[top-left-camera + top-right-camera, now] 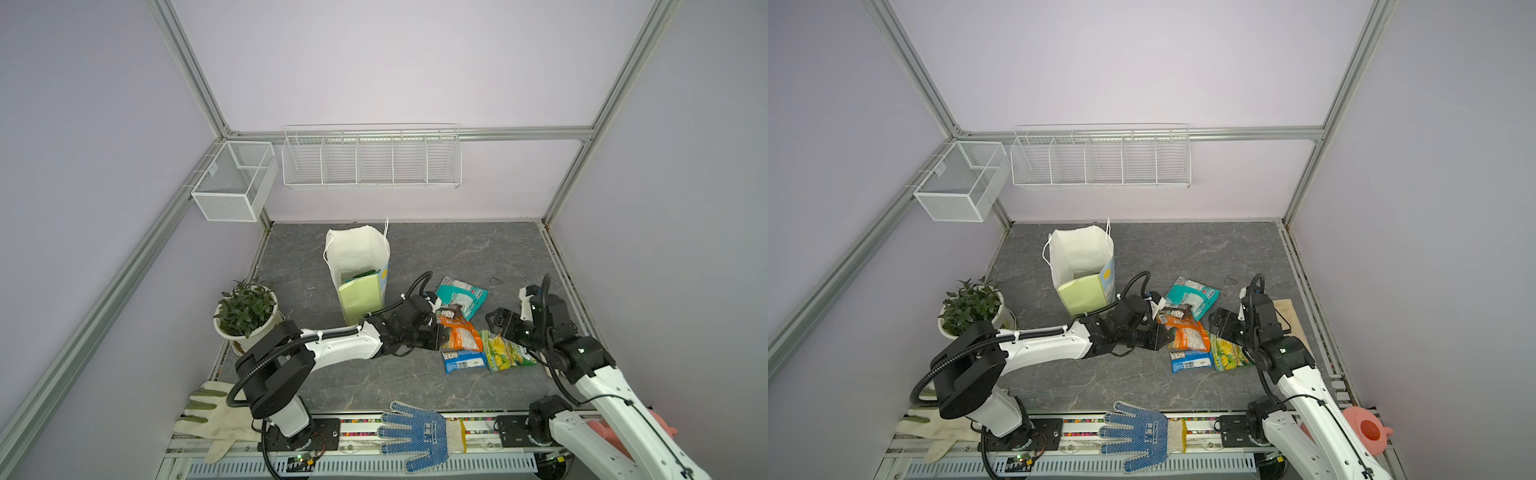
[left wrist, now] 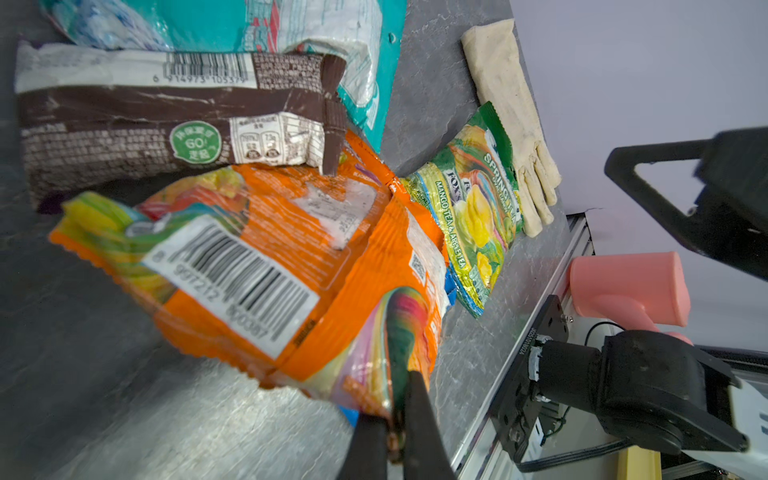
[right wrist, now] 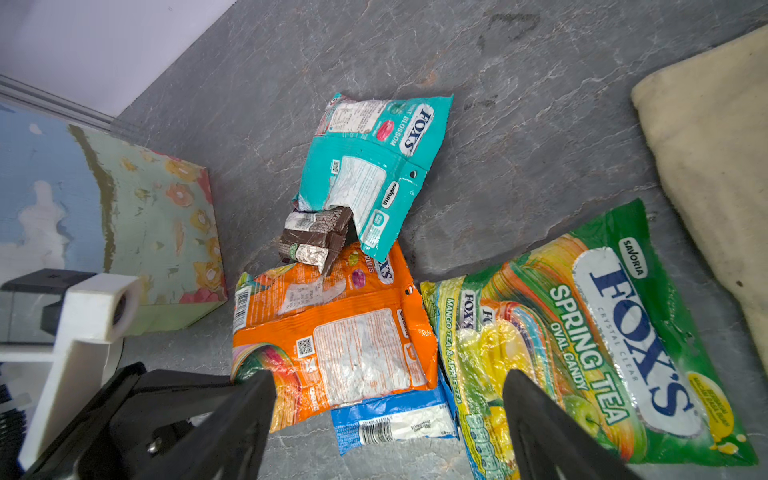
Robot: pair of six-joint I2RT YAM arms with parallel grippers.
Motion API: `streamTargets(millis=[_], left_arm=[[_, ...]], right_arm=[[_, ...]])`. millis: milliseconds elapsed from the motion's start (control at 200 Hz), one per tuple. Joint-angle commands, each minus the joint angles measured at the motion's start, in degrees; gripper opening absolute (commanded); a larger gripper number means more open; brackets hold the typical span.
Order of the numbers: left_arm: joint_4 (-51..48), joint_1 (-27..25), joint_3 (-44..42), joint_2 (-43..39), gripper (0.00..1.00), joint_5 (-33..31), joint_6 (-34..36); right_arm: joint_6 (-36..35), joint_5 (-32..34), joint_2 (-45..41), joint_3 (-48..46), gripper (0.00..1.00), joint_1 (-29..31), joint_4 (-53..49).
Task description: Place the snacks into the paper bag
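- My left gripper (image 2: 395, 405): clamped on corner seam of glossy orange plastic snack packet (image 2: 270, 266).
- Edge pinch likely chosen because packet lies flat. End of dark brown wrapped bar (image 2: 166, 124) rests on it.
- Left arm: stretched low over table, forearm near horizontal.
- My right gripper (image 3: 388, 384): jaws wide, empty, hovering above pile.
- Tall white-lined paper bag (image 1: 353, 249): upright, mouth open, just beyond left forearm. Green packet (image 1: 362, 274) inside.

Bright orange packet (image 3: 357, 332), teal packet (image 3: 365, 166), brown bar (image 3: 316, 237), yellow-green packet (image 3: 582, 332), blue packet (image 3: 395, 424); blue dotted glove (image 1: 415, 432); grey veined tabletop (image 1: 374, 374).
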Motion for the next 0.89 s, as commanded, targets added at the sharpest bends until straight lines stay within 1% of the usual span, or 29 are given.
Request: streamTargets(millis=[0, 890], left_arm=[[0.09, -0.41, 2.53, -1.99, 0.00, -1.23, 1.66], [-3.24, -1.20, 4.06, -6.34, 0.00, -2.53, 3.30]], right_arm=[[-0.05, 0.85, -0.67, -0.17, 0.88, -0.21, -0.88], [-0.08, 0.80, -0.22, -0.86, 0.89, -0.19, -0.33]])
